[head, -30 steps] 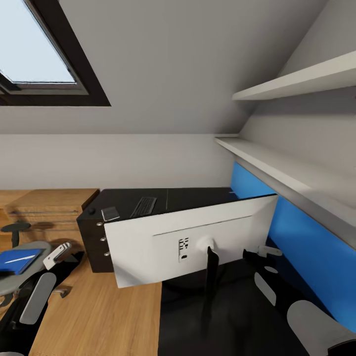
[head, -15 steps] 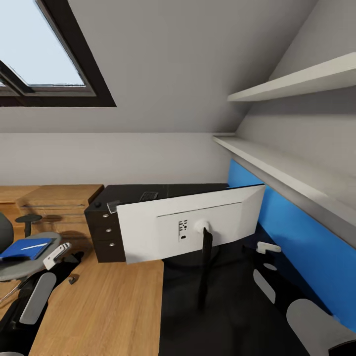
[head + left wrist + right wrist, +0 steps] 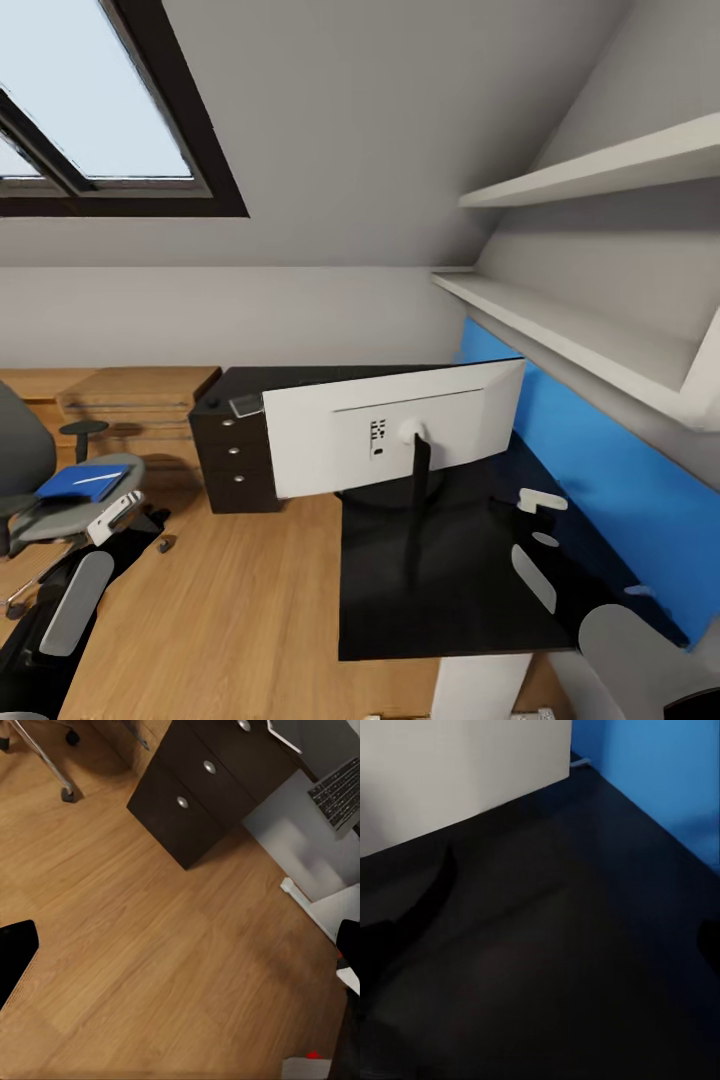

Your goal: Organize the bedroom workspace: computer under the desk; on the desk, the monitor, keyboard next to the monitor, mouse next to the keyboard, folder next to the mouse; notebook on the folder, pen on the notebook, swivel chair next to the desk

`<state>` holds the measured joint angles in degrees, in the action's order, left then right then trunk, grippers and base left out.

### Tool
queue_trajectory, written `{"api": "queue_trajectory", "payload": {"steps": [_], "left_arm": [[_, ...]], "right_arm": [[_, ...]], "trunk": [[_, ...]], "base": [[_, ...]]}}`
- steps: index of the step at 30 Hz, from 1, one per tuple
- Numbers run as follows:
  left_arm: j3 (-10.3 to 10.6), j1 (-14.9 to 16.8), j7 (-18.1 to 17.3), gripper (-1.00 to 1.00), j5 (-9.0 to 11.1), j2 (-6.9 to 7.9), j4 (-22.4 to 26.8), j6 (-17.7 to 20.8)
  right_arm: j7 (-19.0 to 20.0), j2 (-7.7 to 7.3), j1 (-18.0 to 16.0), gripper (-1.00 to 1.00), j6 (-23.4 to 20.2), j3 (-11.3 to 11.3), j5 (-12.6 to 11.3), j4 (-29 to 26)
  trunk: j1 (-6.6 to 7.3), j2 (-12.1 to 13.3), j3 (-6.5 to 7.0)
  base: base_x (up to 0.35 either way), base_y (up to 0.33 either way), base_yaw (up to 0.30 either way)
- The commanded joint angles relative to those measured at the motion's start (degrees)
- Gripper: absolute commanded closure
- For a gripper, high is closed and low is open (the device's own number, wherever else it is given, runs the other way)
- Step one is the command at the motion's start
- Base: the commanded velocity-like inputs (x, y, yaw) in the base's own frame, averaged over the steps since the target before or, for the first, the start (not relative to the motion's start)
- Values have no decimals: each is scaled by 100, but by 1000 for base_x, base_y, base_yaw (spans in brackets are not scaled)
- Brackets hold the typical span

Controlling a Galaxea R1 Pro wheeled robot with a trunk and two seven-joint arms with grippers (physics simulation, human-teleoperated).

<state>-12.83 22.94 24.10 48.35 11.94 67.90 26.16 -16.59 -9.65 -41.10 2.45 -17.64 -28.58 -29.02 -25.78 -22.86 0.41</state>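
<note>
Monitor (image 3: pixel 390 440) upright on the bench (image 3: pixel 470 580), white back toward the camera, stand on the black top just before the blue panel (image 3: pixel 590 470); already where the task wants it. Screen faces away from here, so likely viewed from the far side.

Keyboard (image 3: pixel 339 791) on the bench beyond the monitor, near the drawers (image 3: pixel 232 465). Small grey-white book (image 3: pixel 248 405) at the corner above the drawers, probably the notebook.

Folder (image 3: pixel 80 482) flat on the chair (image 3: pixel 60 500) seat, pen (image 3: pixel 95 482) lying on top; chair well apart from the bench, over the wood floor (image 3: pixel 240 600). Folder likely the next fetch.

Left hand (image 3: pixel 115 515) low over the floor, near the chair; right hand (image 3: pixel 540 500) above the bench top. Fingers apart on both.
</note>
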Motion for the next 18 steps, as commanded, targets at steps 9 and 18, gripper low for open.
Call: {"api": "queue_trajectory", "payload": {"steps": [9, 18], "left_arm": [[7, 1, 52, -100, 62, -18, 4, 15], [29, 0, 66, -100, 42, -123, -5, 23]], "right_arm": [[-64, 219, 3, -100, 36, -61, -42, 2], [-64, 422, 5, -100, 29, -117, -27, 26]], "trunk": [[0, -6, -3], [0, -6, -3]], "base": [[-170, 153, 164], [-2, 2, 268]]}}
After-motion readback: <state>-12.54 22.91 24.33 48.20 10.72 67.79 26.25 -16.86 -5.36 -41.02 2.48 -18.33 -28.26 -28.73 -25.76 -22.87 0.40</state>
